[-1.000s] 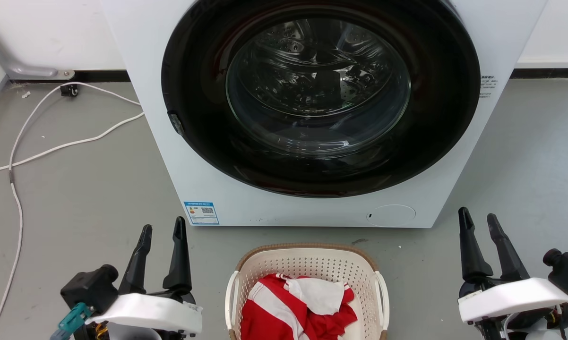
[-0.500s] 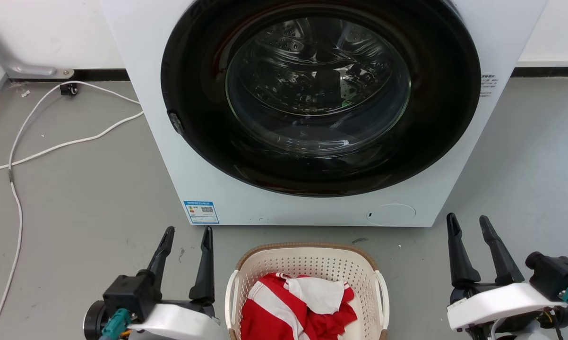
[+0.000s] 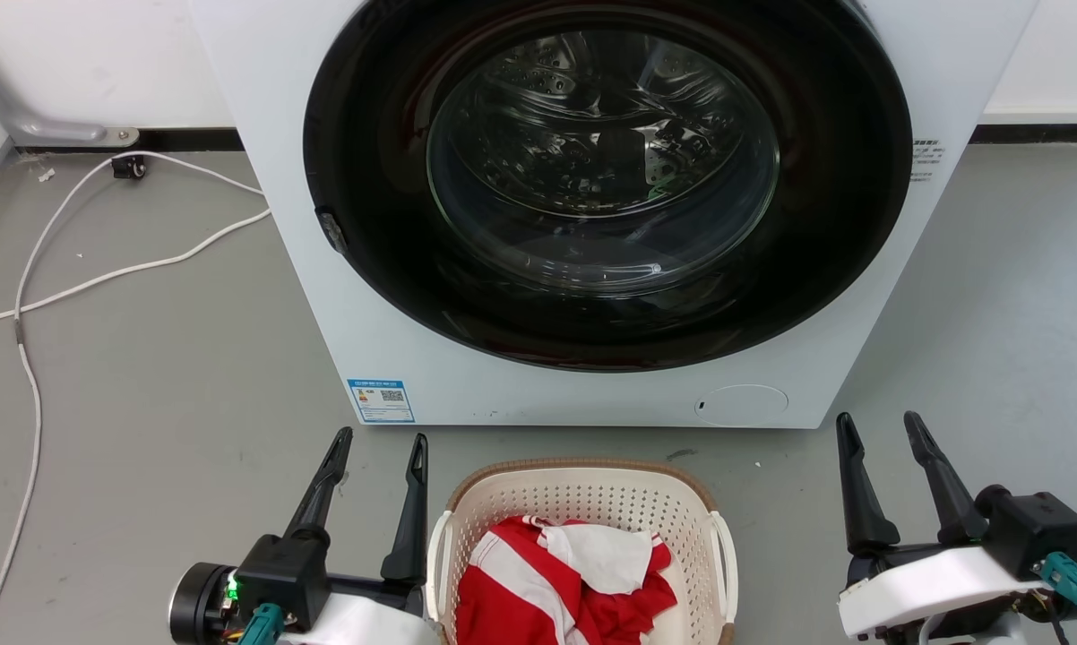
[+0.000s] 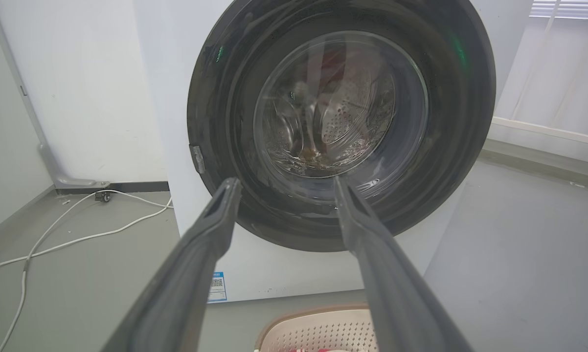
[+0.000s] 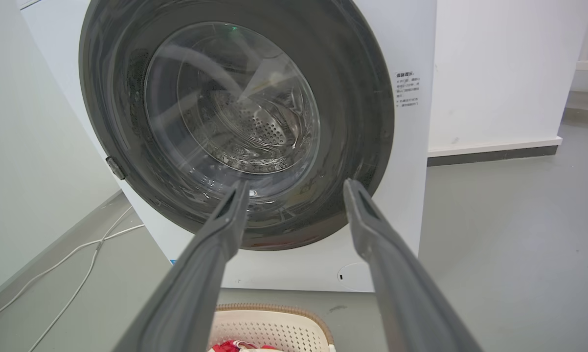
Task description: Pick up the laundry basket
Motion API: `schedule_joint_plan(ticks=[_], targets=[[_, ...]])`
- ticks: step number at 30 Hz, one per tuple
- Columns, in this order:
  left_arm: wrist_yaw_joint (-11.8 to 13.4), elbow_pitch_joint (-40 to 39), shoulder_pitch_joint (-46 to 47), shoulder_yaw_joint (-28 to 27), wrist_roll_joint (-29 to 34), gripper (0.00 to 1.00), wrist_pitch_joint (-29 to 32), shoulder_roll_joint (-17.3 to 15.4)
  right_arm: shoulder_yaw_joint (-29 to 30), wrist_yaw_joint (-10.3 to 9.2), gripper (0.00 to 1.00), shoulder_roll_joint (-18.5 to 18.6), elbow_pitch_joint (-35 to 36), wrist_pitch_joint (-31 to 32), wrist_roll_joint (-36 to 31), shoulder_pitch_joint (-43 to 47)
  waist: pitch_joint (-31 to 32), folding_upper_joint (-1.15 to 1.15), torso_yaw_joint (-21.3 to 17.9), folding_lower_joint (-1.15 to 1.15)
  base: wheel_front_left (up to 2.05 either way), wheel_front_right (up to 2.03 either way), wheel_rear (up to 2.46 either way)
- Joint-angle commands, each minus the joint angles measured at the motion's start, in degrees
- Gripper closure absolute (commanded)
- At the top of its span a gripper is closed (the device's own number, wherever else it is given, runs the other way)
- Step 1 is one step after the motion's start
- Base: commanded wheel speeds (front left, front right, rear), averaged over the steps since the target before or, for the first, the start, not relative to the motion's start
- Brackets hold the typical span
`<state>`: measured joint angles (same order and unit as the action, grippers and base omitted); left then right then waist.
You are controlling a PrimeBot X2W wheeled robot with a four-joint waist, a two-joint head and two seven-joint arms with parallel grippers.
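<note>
Head view: left claw (image 3: 383,435) and right claw (image 3: 877,418), agape and empty, either side of the laundry basket (image 3: 583,500).

White washing machine (image 3: 538,394) with dark round glass door (image 3: 606,179) on grey floor (image 3: 162,385); blue label (image 3: 381,400) at its lower-left corner; white cable (image 3: 144,267) trailing left.
</note>
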<state>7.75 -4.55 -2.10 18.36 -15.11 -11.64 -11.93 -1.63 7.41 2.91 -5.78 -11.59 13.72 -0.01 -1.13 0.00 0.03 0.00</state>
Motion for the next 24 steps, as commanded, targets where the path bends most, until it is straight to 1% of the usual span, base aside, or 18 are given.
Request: schedule_joint_plan(ticks=[1, 5, 14, 24], targets=[[0.26, -0.73, -0.34, 0.16, 1.1, 0.0, -0.42, -0.22, -0.13, 0.12, 0.0, 0.02, 0.46, -0.58, -1.42, -0.15, 0.02, 0.0, 0.0, 0.0, 0.0, 0.0, 0.0], [-0.26, -1.74, -0.89, -0.93, 1.39, 0.0, -0.88, 0.84, -0.21, 0.13, 0.0, 0.01, 0.66, -1.06, -3.39, 0.01, -0.03, 0.0, 0.03, 0.0, 0.0, 0.0, 0.0], [-3.07, -2.42, -2.02, -2.37, 5.86, 0.0, -1.94, 2.16, -0.46, 0.13, 0.0, -0.01, 0.86, -2.04, -7.3, 0.22, -0.11, 0.0, 0.1, 0.0, 0.0, 0.0, 0.0], [-5.14, -2.79, -3.24, -3.68, 10.84, 0.0, -2.96, 3.76, -0.74, 0.07, 0.0, -0.04, 1.12, -3.1, -11.19, 0.6, -0.16, 0.0, 0.04, 0.0, 0.0, 0.0, 0.0]])
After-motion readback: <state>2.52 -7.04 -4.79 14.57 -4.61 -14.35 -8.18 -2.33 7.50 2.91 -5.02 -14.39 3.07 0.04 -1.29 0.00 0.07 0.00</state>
